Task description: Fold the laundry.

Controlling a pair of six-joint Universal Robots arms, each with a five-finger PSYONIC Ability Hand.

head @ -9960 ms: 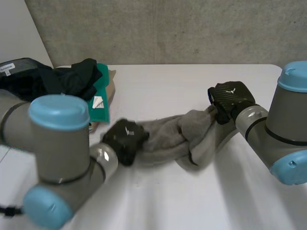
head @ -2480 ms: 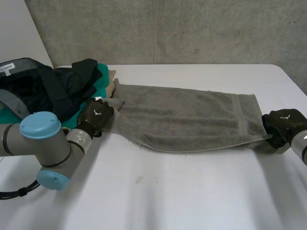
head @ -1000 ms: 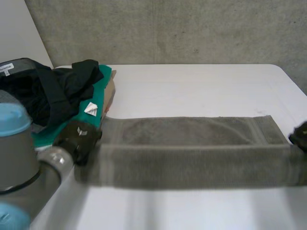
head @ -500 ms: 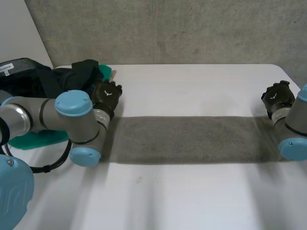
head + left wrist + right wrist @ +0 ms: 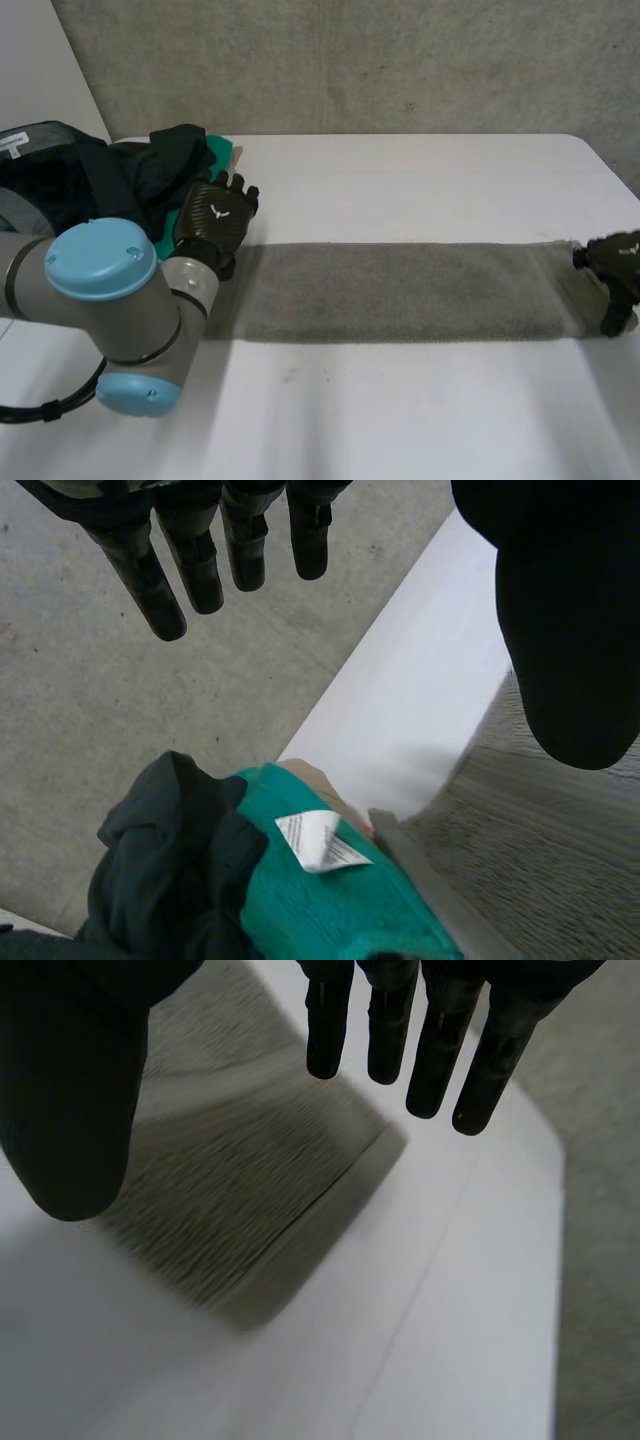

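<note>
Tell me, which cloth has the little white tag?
The green towel, piled beside the black garment. The grey towel, lying flat, has no tag showing.

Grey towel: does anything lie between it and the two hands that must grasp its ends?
Nothing visible does. The left hand hangs open at the left end of the towel, the right hand open at the other end.

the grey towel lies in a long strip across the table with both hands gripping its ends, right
Not gripping: the wrist views show the left hand and right hand open, fingers straight, holding nothing. The grey towel does lie in a long strip across the table.
</note>
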